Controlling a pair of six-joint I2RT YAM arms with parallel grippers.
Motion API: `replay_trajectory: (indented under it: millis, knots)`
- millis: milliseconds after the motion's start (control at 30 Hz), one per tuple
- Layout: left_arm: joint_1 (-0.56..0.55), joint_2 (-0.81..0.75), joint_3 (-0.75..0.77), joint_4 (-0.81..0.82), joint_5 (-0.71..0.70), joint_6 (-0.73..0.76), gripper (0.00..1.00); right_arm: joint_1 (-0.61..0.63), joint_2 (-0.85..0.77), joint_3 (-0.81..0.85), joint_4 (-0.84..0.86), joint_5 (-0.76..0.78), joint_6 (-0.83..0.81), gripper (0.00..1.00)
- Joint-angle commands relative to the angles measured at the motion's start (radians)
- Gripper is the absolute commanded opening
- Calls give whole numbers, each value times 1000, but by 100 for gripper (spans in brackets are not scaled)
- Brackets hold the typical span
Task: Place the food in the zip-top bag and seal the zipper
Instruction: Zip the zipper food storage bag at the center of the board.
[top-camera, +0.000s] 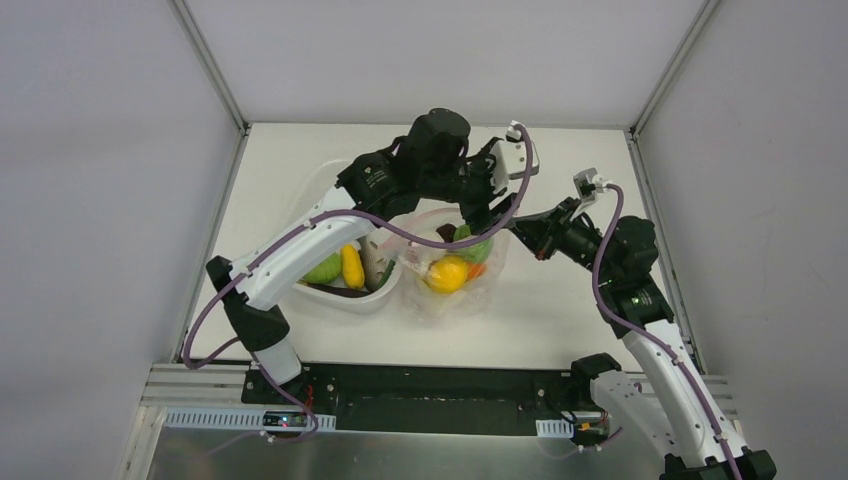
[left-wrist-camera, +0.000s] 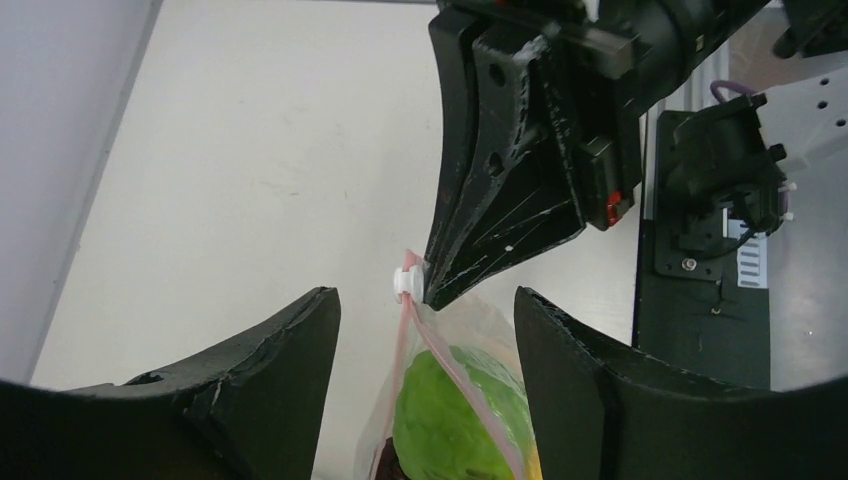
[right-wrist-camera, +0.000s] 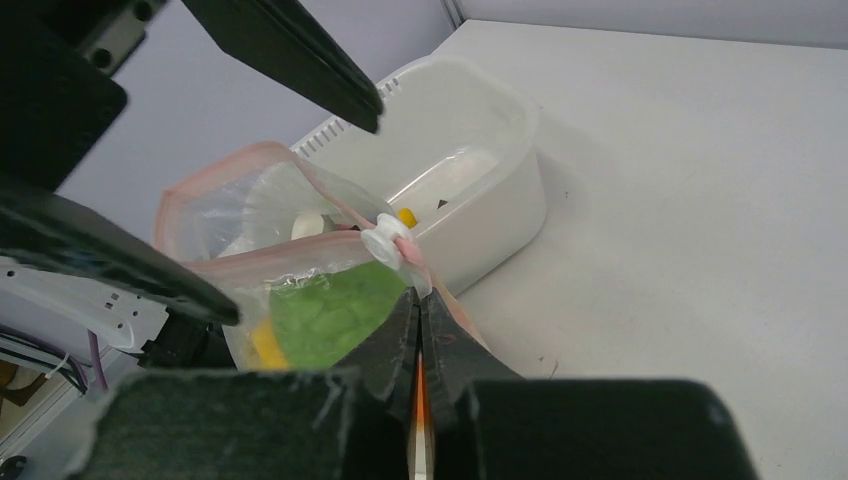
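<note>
The zip-top bag (top-camera: 448, 285) lies right of the tub, holding a green piece (left-wrist-camera: 455, 420), a yellow piece (top-camera: 447, 272) and an orange piece of food. My right gripper (right-wrist-camera: 420, 296) is shut on the bag's corner, just beside the white slider (right-wrist-camera: 386, 243) of the pink zipper (left-wrist-camera: 404, 340). My left gripper (left-wrist-camera: 425, 300) is open. Its two fingers straddle the zipper's end and the slider (left-wrist-camera: 407, 282) without touching them. The bag's mouth still gapes behind the slider. More food (top-camera: 351, 265), green, yellow, cream and dark purple, lies in the tub.
The white tub (top-camera: 383, 296) stands left of the bag and touches it, under my left arm. In the right wrist view the tub (right-wrist-camera: 500, 200) sits just behind the bag. Grey walls enclose the table on three sides.
</note>
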Motion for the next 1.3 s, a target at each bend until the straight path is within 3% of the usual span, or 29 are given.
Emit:
replay_trajectory:
  millis: [0,400,600,833,1033,1100,1267]
  knots:
    - [-1,32,43,-21,-7,11,63,-5,-31,23,27,-13,9,0]
    - [-2,34,-12,23,24,20,30,-5,-35,11,27,-13,9,0]
    - [-1,36,-37,31,89,34,27,-6,-46,3,27,-13,9,0]
    - [-1,32,-45,30,80,33,3,-5,-47,-6,27,-13,9,0]
    - [5,19,-48,0,63,42,0,-6,-47,-10,15,-13,-14,0]
    - [12,10,-58,-1,71,36,0,-5,-43,-8,11,-164,-42,0]
    - [30,-38,-142,97,141,2,0,-6,-37,4,16,-213,-68,0]
